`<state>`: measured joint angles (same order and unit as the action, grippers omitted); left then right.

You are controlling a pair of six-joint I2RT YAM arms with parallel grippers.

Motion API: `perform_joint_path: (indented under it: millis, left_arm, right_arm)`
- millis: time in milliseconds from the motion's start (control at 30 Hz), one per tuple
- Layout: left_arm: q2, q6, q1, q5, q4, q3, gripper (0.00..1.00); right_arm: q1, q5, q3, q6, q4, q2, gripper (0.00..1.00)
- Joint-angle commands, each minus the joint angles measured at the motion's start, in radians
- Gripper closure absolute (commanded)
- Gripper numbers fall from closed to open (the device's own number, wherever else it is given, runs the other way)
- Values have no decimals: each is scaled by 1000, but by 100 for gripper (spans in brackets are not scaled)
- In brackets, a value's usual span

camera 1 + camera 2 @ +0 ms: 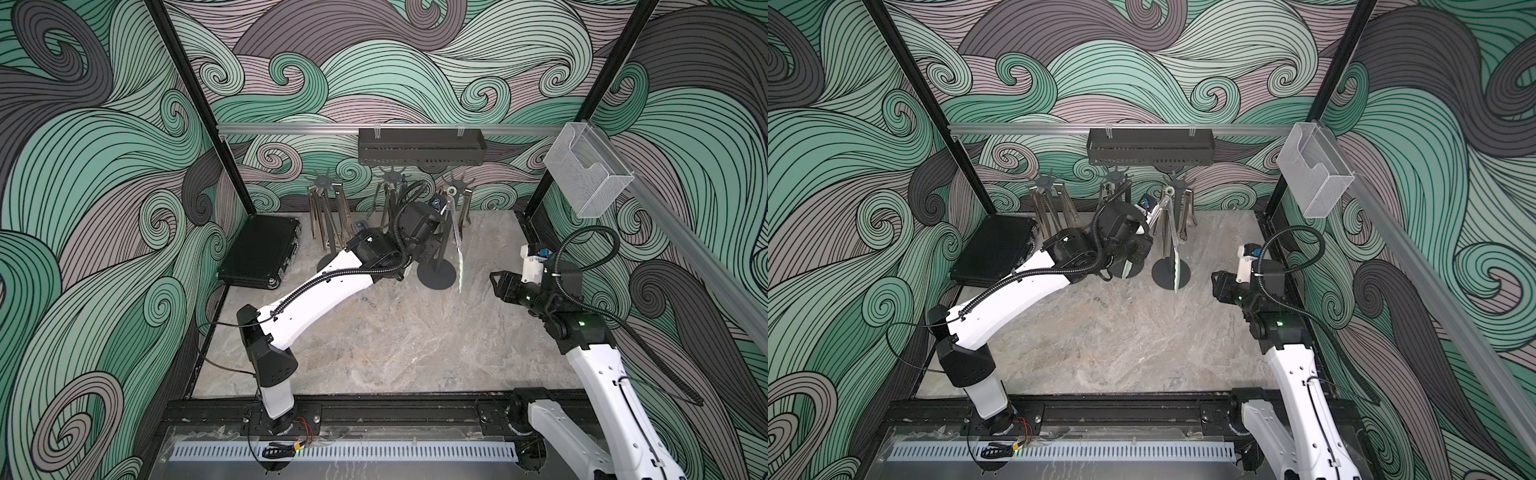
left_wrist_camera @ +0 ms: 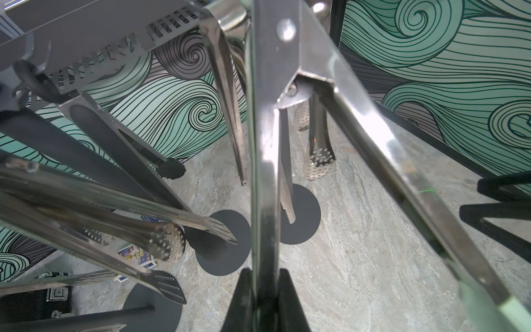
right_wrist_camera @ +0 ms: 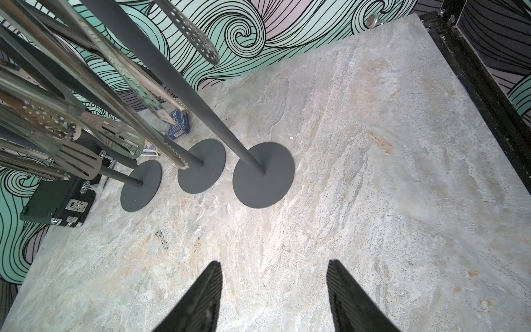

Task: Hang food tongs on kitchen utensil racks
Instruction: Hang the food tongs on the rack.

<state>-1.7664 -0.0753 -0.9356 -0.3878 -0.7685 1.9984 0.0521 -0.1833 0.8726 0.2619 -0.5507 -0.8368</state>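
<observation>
Left jaws on tongs (image 2: 264, 172) — arm (image 1: 328, 291) outstretched

The front and middle of the table (image 1: 395, 340) lie bare, as does the strip to the right of the racks (image 3: 263, 174), and the right hand (image 3: 273, 263) hovers over it with its fingers apart. Along the back the three racks stand close in a row, with hanging tongs (image 2: 166, 244) filling the gaps between poles. The left hand (image 2: 263, 271), clamped on the green-tipped tongs (image 1: 456, 245), is crowded among them. A black case (image 1: 259, 251) blocks the back left corner and a perforated shelf (image 1: 422, 147) hangs overhead.
</observation>
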Motion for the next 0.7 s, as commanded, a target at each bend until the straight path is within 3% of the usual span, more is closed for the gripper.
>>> perform_joint_path:
  millis: [0,667]
  left_arm:
    - [-2,-15,13,4,40,2,100]
    - [-10,-29,20,60,63,-27,100]
  right_arm:
    - [3,-9,5,-15,-2,-2,40]
    - [4,-13,5,-16,2,-5,40]
